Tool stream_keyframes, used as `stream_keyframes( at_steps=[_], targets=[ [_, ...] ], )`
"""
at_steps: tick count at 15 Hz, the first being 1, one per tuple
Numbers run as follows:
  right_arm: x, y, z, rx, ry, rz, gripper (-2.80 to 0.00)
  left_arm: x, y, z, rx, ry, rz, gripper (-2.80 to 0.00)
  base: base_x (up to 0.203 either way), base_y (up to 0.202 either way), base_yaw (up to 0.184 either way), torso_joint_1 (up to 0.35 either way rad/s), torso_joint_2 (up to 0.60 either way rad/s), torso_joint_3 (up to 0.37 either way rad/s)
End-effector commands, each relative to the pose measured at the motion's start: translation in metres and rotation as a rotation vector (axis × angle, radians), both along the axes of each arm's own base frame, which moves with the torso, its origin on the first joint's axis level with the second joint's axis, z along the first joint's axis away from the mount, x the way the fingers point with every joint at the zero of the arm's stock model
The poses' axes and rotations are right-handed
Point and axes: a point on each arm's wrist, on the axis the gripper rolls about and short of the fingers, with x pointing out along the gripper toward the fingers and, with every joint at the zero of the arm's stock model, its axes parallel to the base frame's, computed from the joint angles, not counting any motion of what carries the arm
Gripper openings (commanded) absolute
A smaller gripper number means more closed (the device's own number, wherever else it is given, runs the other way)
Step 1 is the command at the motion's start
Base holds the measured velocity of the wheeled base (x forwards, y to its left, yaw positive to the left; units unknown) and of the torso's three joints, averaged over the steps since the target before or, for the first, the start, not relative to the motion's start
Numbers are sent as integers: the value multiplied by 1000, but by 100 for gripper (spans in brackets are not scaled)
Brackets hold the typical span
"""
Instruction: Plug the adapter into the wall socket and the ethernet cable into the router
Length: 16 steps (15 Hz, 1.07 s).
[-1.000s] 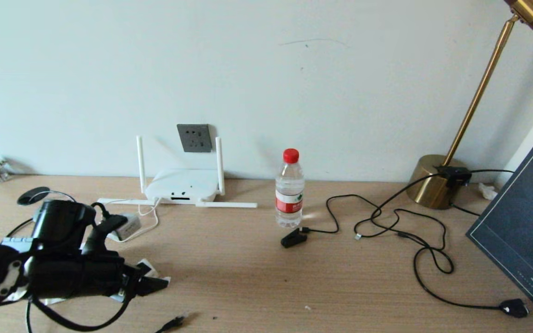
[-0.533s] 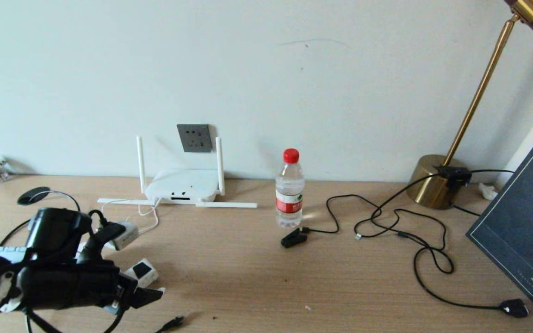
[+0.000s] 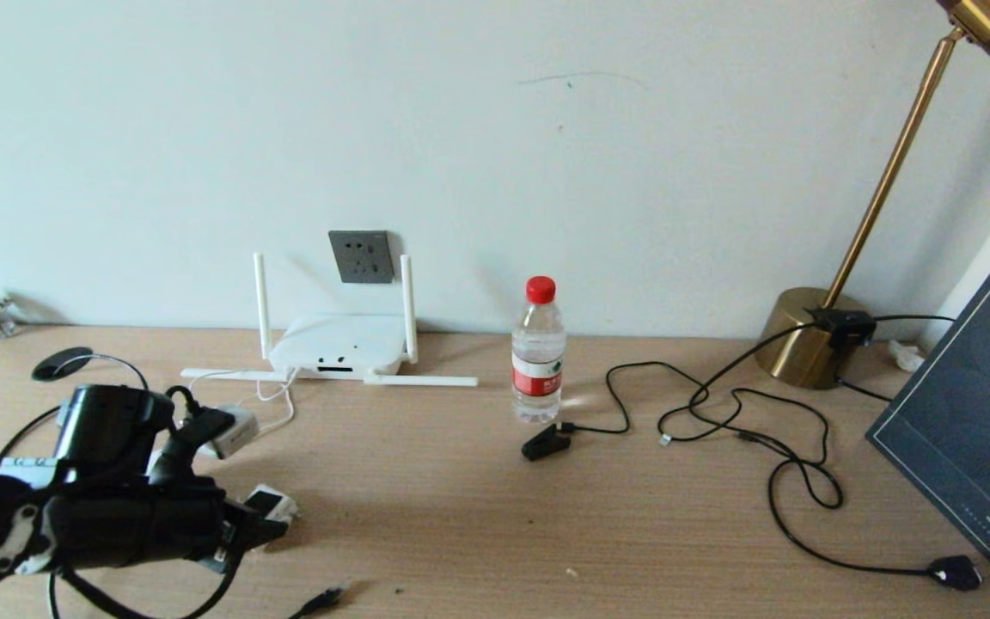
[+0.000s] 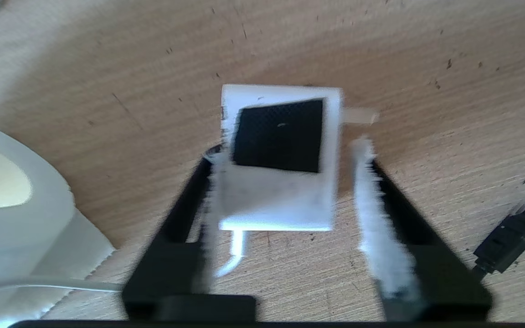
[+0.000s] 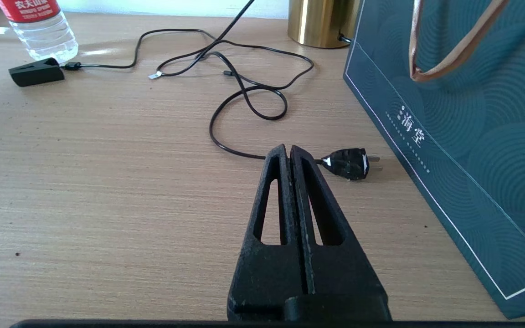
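Observation:
The adapter [image 3: 273,502], a small white cube with a dark square face up [image 4: 280,159], lies on the wooden desk at the near left. My left gripper [image 3: 265,518] is low over it with its jaws on either side [image 4: 287,150]. One pad touches the cube and a narrow gap shows at the other. The dark grey wall socket [image 3: 362,256] sits on the wall above the white router [image 3: 339,344]. The ethernet cable's black connector [image 3: 323,599] lies near the desk's front edge [image 4: 508,237]. My right gripper [image 5: 288,150] is shut and empty, low over the desk to the right.
A white paper roll [image 3: 235,427] lies just behind the left gripper [image 4: 7,196]. A water bottle [image 3: 538,348], a black clip [image 3: 545,443] and looping black cords occupy mid desk. A brass lamp base [image 3: 804,340], a black plug [image 5: 351,163] and a dark bag [image 3: 976,413] stand right.
My left gripper has settled down round the adapter and its jaws have narrowed from wide open. The right arm has not moved.

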Motion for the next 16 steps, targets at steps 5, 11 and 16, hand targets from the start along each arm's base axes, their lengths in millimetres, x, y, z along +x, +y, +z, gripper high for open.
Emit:
stream_keyframes(
  at_steps=[5, 11, 16],
  targets=[
    [0, 0, 0, 0, 0, 0, -280, -1, -1, -6, 47, 22, 22, -280, 0, 0, 0, 0, 0, 0],
    [0, 0, 0, 0, 0, 0, -280, 11, -17, 31, 389, -143, 68, -280, 0, 0, 0, 0, 0, 0],
    [0, 0, 0, 0, 0, 0, -280, 9, -58, 36, 770, -175, 128, -280, 0, 0, 0, 0, 0, 0]
  ],
)
